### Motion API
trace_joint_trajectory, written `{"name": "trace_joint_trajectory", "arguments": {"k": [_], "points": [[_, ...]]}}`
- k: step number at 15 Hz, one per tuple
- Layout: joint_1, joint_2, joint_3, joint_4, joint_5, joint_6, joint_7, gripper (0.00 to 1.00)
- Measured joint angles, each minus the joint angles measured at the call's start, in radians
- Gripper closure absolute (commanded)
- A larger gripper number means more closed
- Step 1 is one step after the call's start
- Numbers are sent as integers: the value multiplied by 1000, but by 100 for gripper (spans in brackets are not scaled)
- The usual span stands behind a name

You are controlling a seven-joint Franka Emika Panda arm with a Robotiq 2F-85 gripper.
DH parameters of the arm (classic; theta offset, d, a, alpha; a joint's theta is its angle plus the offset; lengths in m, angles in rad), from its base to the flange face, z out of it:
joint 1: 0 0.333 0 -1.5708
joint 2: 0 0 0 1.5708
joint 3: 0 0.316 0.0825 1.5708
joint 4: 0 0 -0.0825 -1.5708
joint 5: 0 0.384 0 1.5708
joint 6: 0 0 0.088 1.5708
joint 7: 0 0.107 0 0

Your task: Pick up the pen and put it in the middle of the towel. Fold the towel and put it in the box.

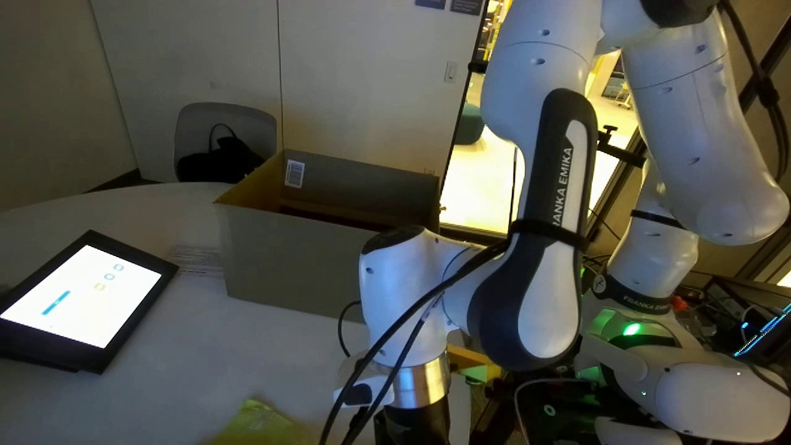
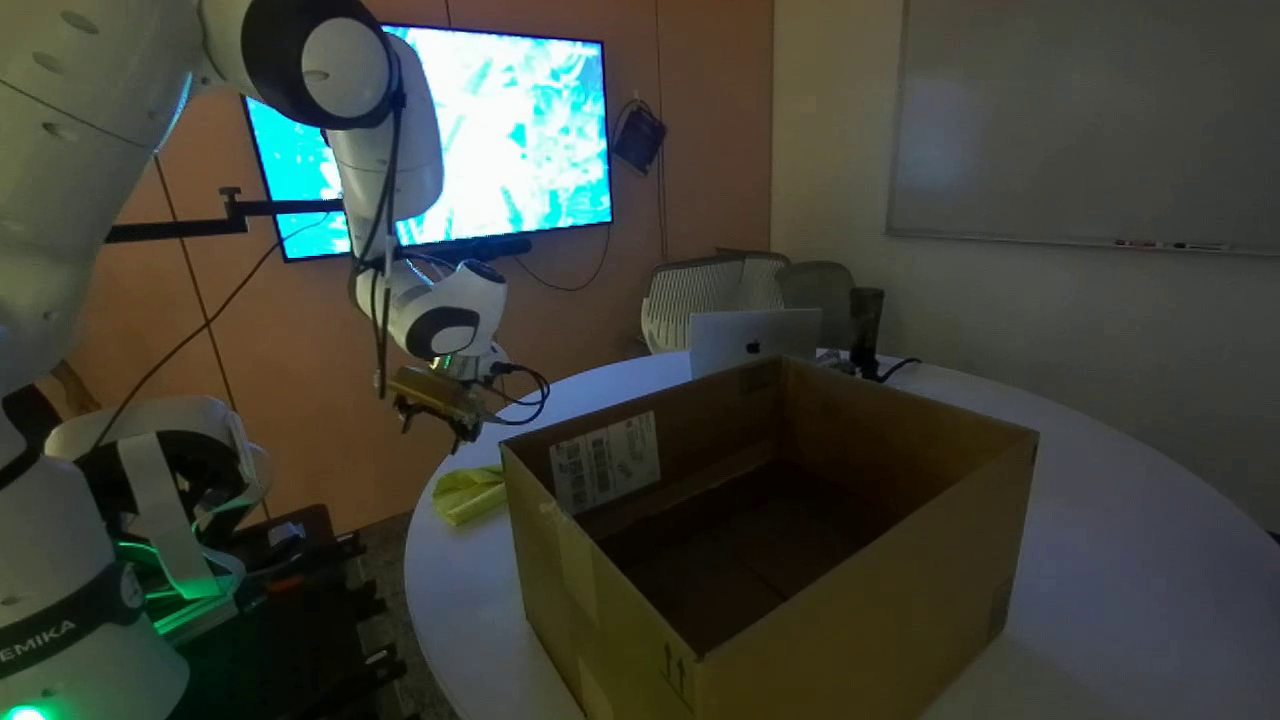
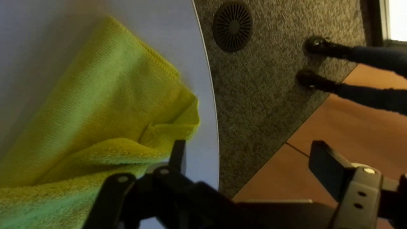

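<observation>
Towel (image 3: 95, 105) sits near table (image 3: 203, 171) edge; gripper (image 3: 254, 162) empty, 2 fingers (image 3: 330, 170) apart. We judge pinching only 1 layer may unfold it.

Noted a white-and-black jointed arm (image 2: 95, 190) bent, with white wrist (image 2: 468, 298) hanging low, in an exterior view. Saw a black-and-grey two-fingered gripper (image 3: 251, 162) with fingertips (image 3: 327, 169) well apart.

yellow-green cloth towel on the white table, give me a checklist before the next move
1. Dark two-fingered gripper open, nothing between fingertips: ok
2. Gripper centred over yellow-green cloth towel: not ok, wrist view shows the gap mostly beyond it
3. Towel on round white table: ok
4. Towel lying flat: not ok, rumpled
5. Pen inside towel: cannot tell, none shows
6. Brown cardboard box open on top: ok
</observation>
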Motion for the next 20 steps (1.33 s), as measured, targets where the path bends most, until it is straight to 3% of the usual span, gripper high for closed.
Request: {"name": "trace_joint_trajectory", "arguments": {"k": [4,9,15,20], "points": [[-52,-50,19,-69,-24,-47,-185,0],[-33,-57,-27,-91,-100,-61,-383,0],[118,-56,-160,-68,-239,-39,-512,0],[262,-60,-257,-65,-303,120,-513,0]]}}
